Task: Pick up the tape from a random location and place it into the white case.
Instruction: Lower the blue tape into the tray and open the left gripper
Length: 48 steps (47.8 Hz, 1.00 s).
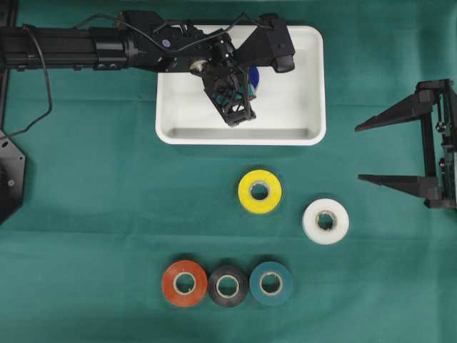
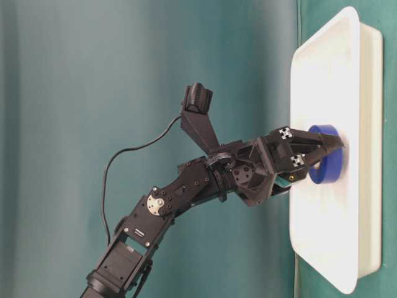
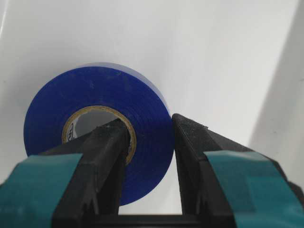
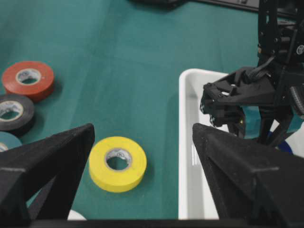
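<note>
Tape inside white case — five rolls outside (nearby).

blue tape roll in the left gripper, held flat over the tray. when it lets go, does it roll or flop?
Probably neither: the blue tape roll is pinched through its wall, one finger in the core, lying flat. It should just settle flat on the case floor. The white case rim should likely contain it.

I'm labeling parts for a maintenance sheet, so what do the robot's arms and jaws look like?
Both arms are matte black. The left arm trails a black cable, and its left gripper has teal pads; small white cross markers show near the wrist. The right gripper has long, tapered black jaws.
</note>
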Tool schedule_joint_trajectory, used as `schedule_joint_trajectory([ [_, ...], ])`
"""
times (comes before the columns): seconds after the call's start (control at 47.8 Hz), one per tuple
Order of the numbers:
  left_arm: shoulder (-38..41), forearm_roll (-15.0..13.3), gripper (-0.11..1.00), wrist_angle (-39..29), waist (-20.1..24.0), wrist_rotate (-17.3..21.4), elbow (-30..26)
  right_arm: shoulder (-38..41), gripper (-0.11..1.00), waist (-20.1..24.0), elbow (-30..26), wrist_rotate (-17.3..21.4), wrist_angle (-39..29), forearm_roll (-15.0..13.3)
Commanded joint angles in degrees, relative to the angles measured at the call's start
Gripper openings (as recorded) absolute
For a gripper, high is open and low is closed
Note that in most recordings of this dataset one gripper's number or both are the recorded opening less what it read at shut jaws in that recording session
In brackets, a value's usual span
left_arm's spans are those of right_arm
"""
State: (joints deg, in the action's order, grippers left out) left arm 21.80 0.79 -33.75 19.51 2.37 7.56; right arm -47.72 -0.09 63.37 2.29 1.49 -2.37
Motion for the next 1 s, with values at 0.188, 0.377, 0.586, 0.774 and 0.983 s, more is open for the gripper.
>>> schedule_joint_trajectory([
  [0.188,-1.32,-0.09,0.23,0.70,0.44,-0.09,-0.79,0.44,0.92,-0.09,-1.41,-0.09,0.18,0.00],
  [0.377,-1.32,-0.35,0.23,0.53,0.09,-0.18,-0.88,0.44,0.92,-0.09,-1.41,-0.09,0.18,-0.09],
  [0.586,-1.49,-0.26,0.38,0.53,-0.18,0.09,-0.62,0.44,0.92,-0.09,-1.41,-0.09,0.18,0.00],
  [0.774,-1.67,-0.26,0.89,0.62,-0.18,0.00,-0.62,0.44,0.92,-0.09,-1.49,-0.09,0.18,0.00],
  [0.983,-2.20,-0.26,0.90,0.35,-0.09,0.00,-0.62,0.44,0.92,-0.09,-1.49,-0.09,0.18,-0.09],
])
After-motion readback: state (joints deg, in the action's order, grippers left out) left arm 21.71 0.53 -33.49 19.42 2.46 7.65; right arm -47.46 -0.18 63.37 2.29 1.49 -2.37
